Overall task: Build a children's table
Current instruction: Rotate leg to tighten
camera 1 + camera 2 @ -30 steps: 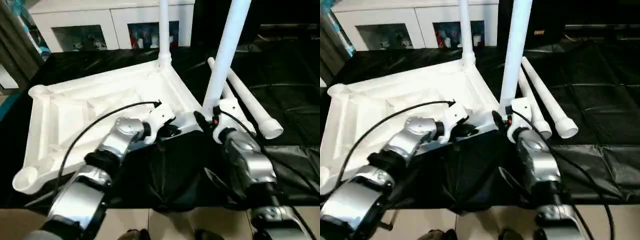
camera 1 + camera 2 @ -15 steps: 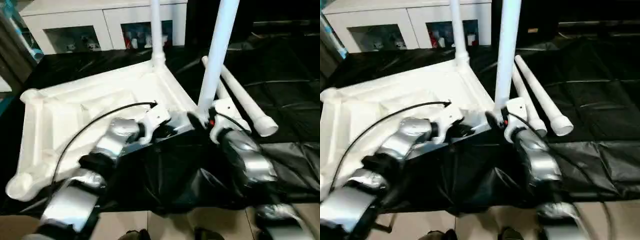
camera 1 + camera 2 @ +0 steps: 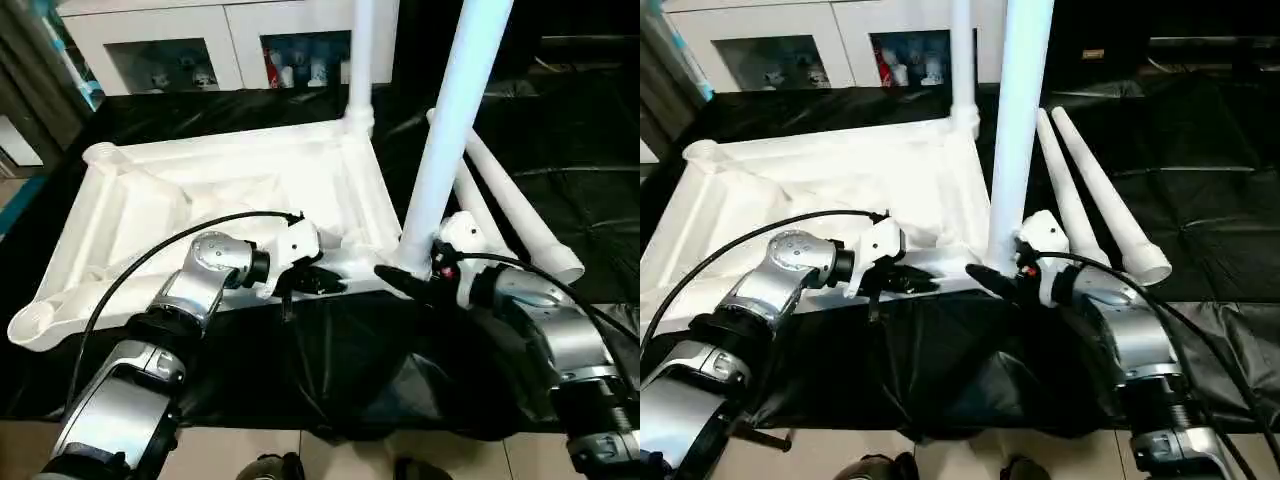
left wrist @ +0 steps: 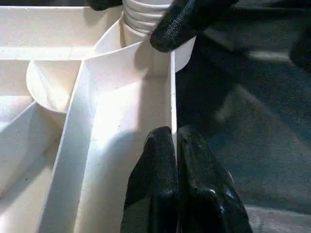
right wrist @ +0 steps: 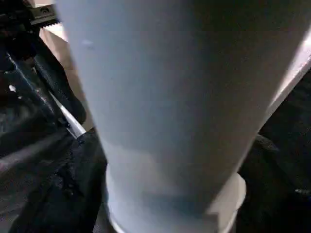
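While our left jaws [image 4: 176, 145] pinch the tabletop [image 3: 180, 200] rim, right jaws [image 3: 400, 283], grip unclear, seat the second leg [image 3: 450, 140]; next, press down.

One white tabletop [image 3: 215, 190] lies ribs-up on black sheeting [image 3: 560, 130]. Four white tube legs: two upright, one at the far corner [image 3: 361, 55] and one at the near right corner [image 3: 455, 130], and two lying side by side [image 3: 1065, 195] [image 3: 1105, 205] at right. Two pincers, left [image 3: 312, 282] and right [image 3: 395, 283]. One white cabinet [image 3: 215, 40] at the far side.
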`<state>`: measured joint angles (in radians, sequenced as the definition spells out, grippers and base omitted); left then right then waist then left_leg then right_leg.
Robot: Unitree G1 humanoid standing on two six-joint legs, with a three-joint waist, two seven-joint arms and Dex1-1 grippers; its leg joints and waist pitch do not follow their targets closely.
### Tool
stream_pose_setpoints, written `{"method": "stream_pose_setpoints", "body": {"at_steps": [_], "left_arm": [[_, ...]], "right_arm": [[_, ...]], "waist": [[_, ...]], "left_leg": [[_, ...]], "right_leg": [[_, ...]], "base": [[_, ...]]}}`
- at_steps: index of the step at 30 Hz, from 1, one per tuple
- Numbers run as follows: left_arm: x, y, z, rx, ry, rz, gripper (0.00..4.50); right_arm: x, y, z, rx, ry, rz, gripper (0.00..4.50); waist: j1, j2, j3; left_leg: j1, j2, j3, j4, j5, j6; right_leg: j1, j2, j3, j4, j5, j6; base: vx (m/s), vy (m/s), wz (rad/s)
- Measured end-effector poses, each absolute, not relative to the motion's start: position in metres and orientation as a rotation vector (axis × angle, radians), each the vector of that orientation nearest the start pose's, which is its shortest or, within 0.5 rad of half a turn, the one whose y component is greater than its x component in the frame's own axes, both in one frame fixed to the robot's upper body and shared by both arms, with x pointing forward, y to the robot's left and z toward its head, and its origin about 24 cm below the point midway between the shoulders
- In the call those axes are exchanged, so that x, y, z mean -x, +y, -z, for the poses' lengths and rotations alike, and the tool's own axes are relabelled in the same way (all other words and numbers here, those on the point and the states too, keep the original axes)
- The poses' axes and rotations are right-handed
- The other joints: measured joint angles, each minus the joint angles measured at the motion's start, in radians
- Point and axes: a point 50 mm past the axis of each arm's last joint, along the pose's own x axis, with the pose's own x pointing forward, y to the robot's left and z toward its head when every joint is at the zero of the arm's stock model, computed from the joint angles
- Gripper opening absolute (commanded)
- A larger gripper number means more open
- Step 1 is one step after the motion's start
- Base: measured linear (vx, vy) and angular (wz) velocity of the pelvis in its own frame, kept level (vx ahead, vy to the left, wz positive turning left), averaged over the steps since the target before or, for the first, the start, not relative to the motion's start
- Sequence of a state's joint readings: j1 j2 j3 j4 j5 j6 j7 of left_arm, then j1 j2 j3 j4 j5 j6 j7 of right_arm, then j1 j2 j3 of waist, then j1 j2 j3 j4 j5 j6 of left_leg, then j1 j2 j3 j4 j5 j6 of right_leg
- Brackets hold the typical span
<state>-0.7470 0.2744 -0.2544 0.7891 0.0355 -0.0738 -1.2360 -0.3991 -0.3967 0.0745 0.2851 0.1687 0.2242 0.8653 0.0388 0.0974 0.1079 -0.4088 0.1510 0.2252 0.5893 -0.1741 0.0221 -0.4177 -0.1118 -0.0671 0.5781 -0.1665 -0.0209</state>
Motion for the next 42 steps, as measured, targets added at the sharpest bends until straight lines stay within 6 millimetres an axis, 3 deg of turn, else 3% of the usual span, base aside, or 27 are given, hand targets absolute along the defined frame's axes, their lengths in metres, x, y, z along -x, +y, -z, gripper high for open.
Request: {"method": "stream_pose_setpoints", "body": {"at_steps": [5,10,15,18,22,23,27,28,30,33,34,36,39,42], "left_arm": [[-0.336,0.105,-0.071,-0.427,0.299,1.410,0.00],[-0.342,0.095,-0.070,-0.420,0.288,1.329,0.00],[-0.357,0.062,-0.071,-0.372,0.301,1.119,0.00],[-0.360,0.044,-0.072,-0.350,0.310,1.061,0.00],[-0.359,0.041,-0.071,-0.346,0.305,1.058,0.00],[-0.359,0.041,-0.072,-0.350,0.302,1.058,0.00],[-0.361,0.046,-0.072,-0.357,0.288,1.023,0.00],[-0.362,0.047,-0.072,-0.360,0.284,1.010,0.00],[-0.363,0.050,-0.072,-0.364,0.274,0.996,0.00],[-0.364,0.050,-0.074,-0.366,0.261,0.985,0.00],[-0.365,0.051,-0.074,-0.366,0.259,0.974,0.28],[-0.369,0.052,-0.077,-0.351,0.251,0.926,0.28],[-0.375,0.046,-0.090,-0.257,0.169,0.853,0.59],[-0.384,0.057,-0.102,-0.230,0.111,0.741,0.94]], "right_arm": [[-0.306,-0.168,-0.071,0.149,0.228,-0.897,2.95],[-0.313,-0.161,-0.066,0.100,0.203,-0.736,2.82],[-0.343,-0.152,-0.064,-0.021,0.182,-0.293,2.79],[-0.353,-0.152,-0.065,-0.058,0.185,-0.154,2.79],[-0.357,-0.147,-0.065,-0.051,0.177,-0.145,2.79],[-0.357,-0.147,-0.065,-0.051,0.169,-0.143,3.35],[-0.356,-0.138,-0.065,-0.095,0.146,-0.161,3.55],[-0.356,-0.137,-0.064,-0.096,0.143,-0.168,3.85],[-0.355,-0.134,-0.065,-0.081,0.128,-0.183,3.85],[-0.348,-0.135,-0.065,-0.054,0.109,-0.204,3.85],[-0.346,-0.136,-0.064,-0.042,0.107,-0.215,3.93],[-0.339,-0.132,-0.064,-0.019,0.103,-0.254,3.93],[-0.329,-0.122,-0.062,-0.002,0.111,-0.321,3.96],[-0.322,-0.117,-0.068,0.011,0.091,-0.358,3.96]], "waist": [[-0.002,0.000,0.000],[-0.003,-0.001,0.000],[-0.009,-0.004,-0.002],[-0.010,-0.004,-0.002],[-0.011,-0.004,-0.002],[-0.011,-0.004,-0.002],[-0.024,-0.003,-0.002],[-0.028,-0.003,-0.002],[-0.037,-0.002,-0.001],[-0.035,-0.001,0.000],[-0.035,0.000,0.000],[-0.036,0.001,0.000],[-0.035,0.001,0.001],[-0.035,0.000,0.001]], "left_leg": [[0.003,0.000,0.001,0.001,-0.003,-0.005],[0.005,0.000,0.001,0.002,-0.002,-0.006],[0.007,-0.001,0.000,0.003,0.000,-0.010],[0.008,-0.003,0.001,0.003,0.000,-0.010],[0.009,-0.003,0.000,0.003,0.000,-0.010],[0.009,-0.003,0.000,0.003,0.000,-0.009],[0.009,-0.003,-0.001,0.002,0.000,-0.009],[0.009,-0.003,-0.001,0.002,0.000,-0.009],[0.008,-0.003,-0.001,0.001,0.000,-0.010],[0.007,-0.003,-0.002,-0.002,0.000,-0.009],[0.007,-0.003,-0.002,-0.003,0.000,-0.009],[0.005,-0.003,-0.002,-0.004,0.000,-0.009],[-0.008,-0.002,-0.003,-0.002,0.003,-0.004],[-0.014,-0.001,-0.003,-0.001,0.003,-0.003]], "right_leg": [[0.003,0.000,0.002,0.000,0.000,-0.001],[0.005,0.000,0.002,0.001,0.001,-0.001],[0.008,0.000,0.003,-0.001,0.001,-0.001],[0.010,0.000,0.005,-0.003,0.001,-0.001],[0.012,0.000,0.005,-0.003,0.001,-0.001],[0.012,0.000,0.005,-0.003,0.001,-0.001],[0.012,0.000,0.004,-0.003,0.001,-0.001],[0.011,0.000,0.004,-0.003,0.001,-0.001],[0.010,0.000,0.004,-0.003,0.001,-0.001],[0.009,0.000,0.002,-0.003,0.001,0.000],[0.008,0.000,0.002,-0.003,0.001,0.000],[0.005,0.000,0.002,-0.002,0.001,0.000],[-0.004,0.000,-0.001,-0.002,0.001,0.001],[-0.010,0.000,-0.001,-0.001,0.002,0.001]], "base": [[0.000,0.000,0.00],[0.000,0.000,0.00],[0.000,0.000,0.00],[0.000,0.000,0.00],[0.000,0.000,0.00],[0.000,0.000,0.00],[0.000,0.000,0.00],[0.000,0.000,0.00],[0.000,0.000,0.00],[0.000,0.000,0.00],[0.000,0.000,0.00],[0.000,0.000,0.00],[0.000,0.000,0.00],[0.000,0.000,0.00]]}}
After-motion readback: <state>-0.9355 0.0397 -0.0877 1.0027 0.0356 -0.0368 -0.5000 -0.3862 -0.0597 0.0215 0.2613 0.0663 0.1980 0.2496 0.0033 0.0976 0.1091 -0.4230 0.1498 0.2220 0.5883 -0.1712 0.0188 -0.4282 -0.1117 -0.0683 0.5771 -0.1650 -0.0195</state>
